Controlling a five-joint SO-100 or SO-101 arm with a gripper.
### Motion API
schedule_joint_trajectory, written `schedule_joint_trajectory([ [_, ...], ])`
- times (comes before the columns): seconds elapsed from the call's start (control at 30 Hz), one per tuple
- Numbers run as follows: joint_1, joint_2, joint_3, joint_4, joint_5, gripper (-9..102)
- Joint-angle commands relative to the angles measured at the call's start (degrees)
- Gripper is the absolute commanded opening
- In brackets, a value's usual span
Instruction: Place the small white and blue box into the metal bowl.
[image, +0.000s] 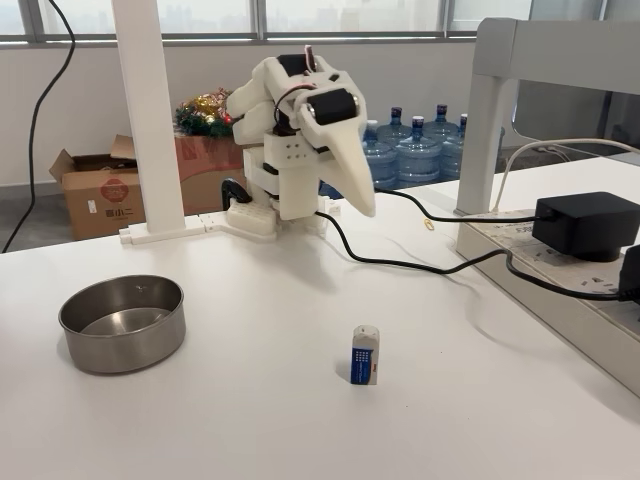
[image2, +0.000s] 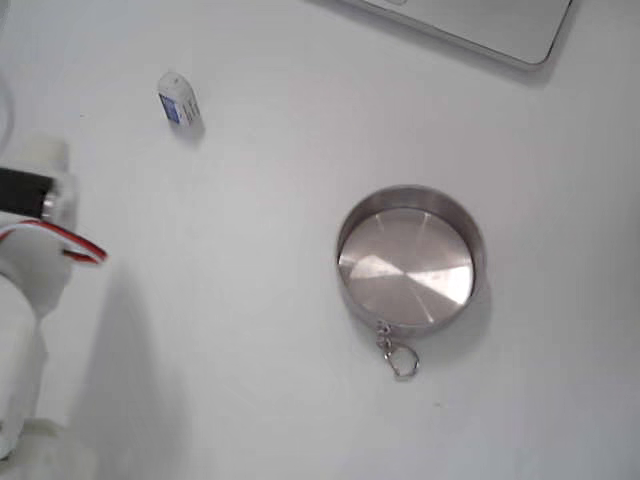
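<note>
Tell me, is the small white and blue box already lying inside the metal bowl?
No, in both fixed views the small white and blue box stands on the white table, well apart from the metal bowl, whose inside is bare.

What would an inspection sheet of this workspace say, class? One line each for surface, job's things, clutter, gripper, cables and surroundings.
Surface: white table, bare around the things.
Job's things: small white and blue box stands on the table apart from the empty metal bowl.
Clutter: keyring clip at the bowl's rim.
Gripper: gripper raised, holding nothing; open or shut unclear.
Cables: black cable runs to a black power adapter.
Surroundings: water bottles, cardboard box.
</note>
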Motion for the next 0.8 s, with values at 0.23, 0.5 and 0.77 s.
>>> schedule_joint_trajectory([
  [0.23,8.35,0.0,2.64,-0.97,58.36,-4],
  [0.5,8.17,-7.82,2.9,-9.32,64.25,-4],
  [0.77,9.14,-36.39,2.9,-40.78,65.04,-4],
])
